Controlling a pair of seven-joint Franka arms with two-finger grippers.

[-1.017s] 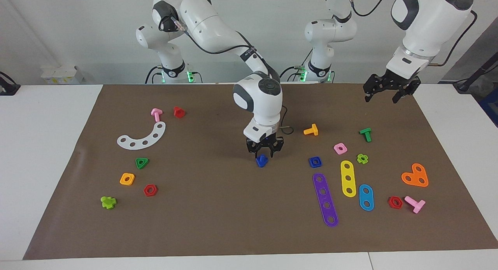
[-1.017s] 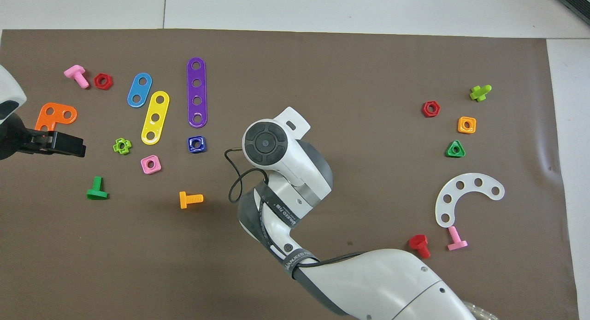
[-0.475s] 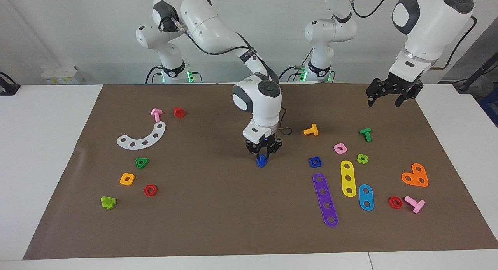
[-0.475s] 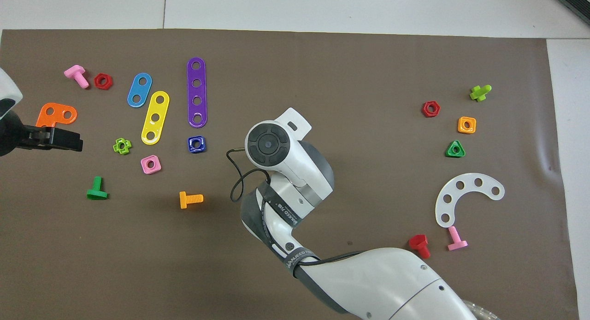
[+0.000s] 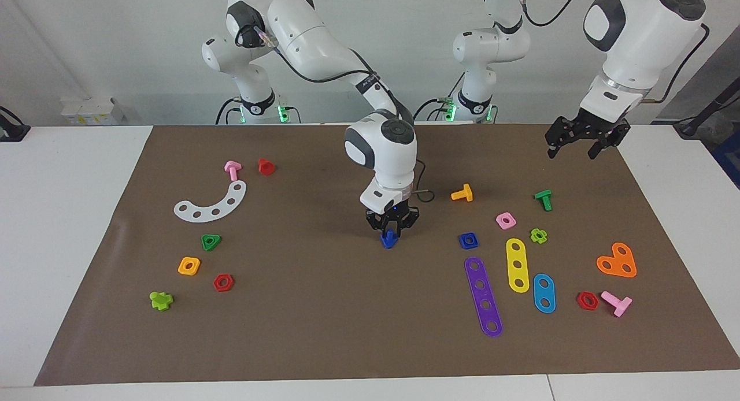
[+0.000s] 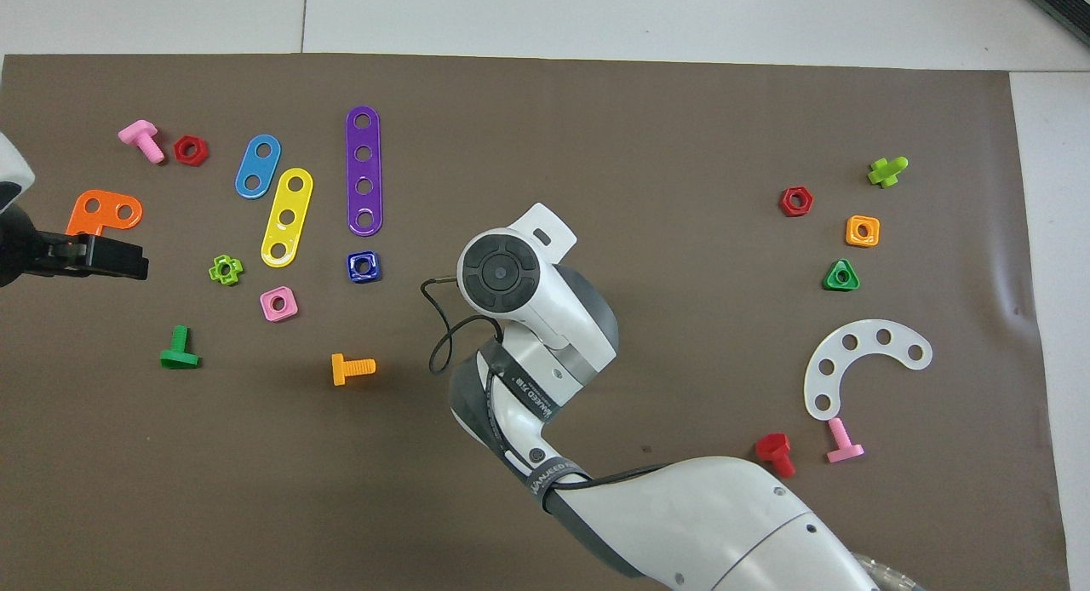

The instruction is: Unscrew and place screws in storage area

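1. Midway between the mat's near and far sides, my left gripper hangs raised over the mat's edge at the left arm's end of the table, fingers spread apart, holding nothing; that arm waits
2. Mid-mat, my right gripper is down on the blue screw, fingertips drawn in on its upper part. I read this as a grip still being taken. In the overhead view the wrist hides both
3. The screw stands alone on bare mat, well apart from the blue square nut toward the left arm's end
4. Step in hand, as I judge it: grasping the screw for carrying. I would rise straight up before any sideways travel, keeping the wrist vertical so the small head does not twist out
5. The storage area lies toward the right arm's end, by the white curved strip and the green nut, orange nut and red nut. I would set down on bare mat among them, touching none
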